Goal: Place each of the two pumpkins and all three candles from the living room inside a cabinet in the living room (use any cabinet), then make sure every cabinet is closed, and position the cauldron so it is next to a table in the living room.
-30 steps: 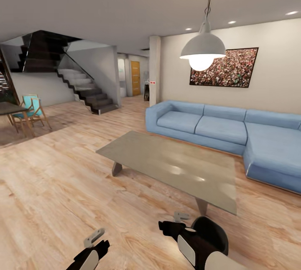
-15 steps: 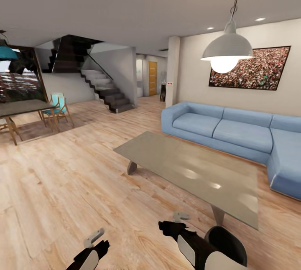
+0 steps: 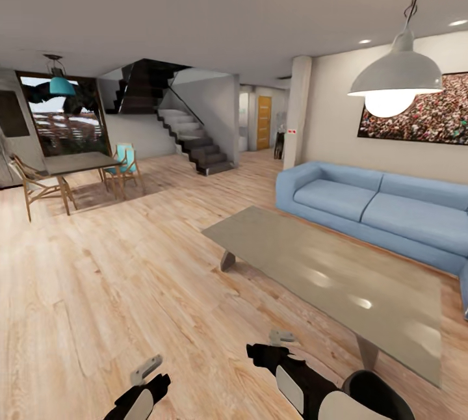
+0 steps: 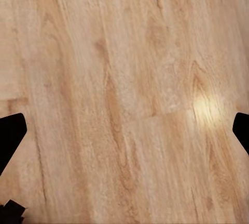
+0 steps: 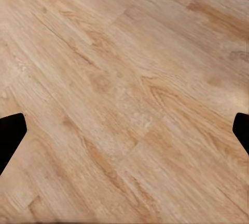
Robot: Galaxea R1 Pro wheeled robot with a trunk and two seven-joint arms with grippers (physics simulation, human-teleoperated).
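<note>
The low table (image 3: 325, 270) with its glossy top stands on the wood floor right of centre. The black cauldron (image 3: 388, 389) sits on the floor near the table's near corner, partly hidden behind my right arm. My left gripper (image 3: 148, 371) and right gripper (image 3: 273, 344) hang low over bare floor. In the left wrist view the left gripper (image 4: 124, 130) is open, with only floorboards between its fingers. The right gripper (image 5: 124, 130) in its wrist view is open over floorboards too. The pumpkins, candles and cabinet are out of view.
A blue sofa (image 3: 364, 202) runs along the right wall behind the table. A pendant lamp (image 3: 396, 78) hangs above the table. A dining table with chairs (image 3: 75, 163) stands far left, and a staircase (image 3: 195, 140) and pillar (image 3: 298, 111) at the back. Open floor lies ahead to the left.
The camera has turned left: table, sofa and cauldron slid right in the picture, and the dining table and window came further into view. Both arms hold the same pose.
</note>
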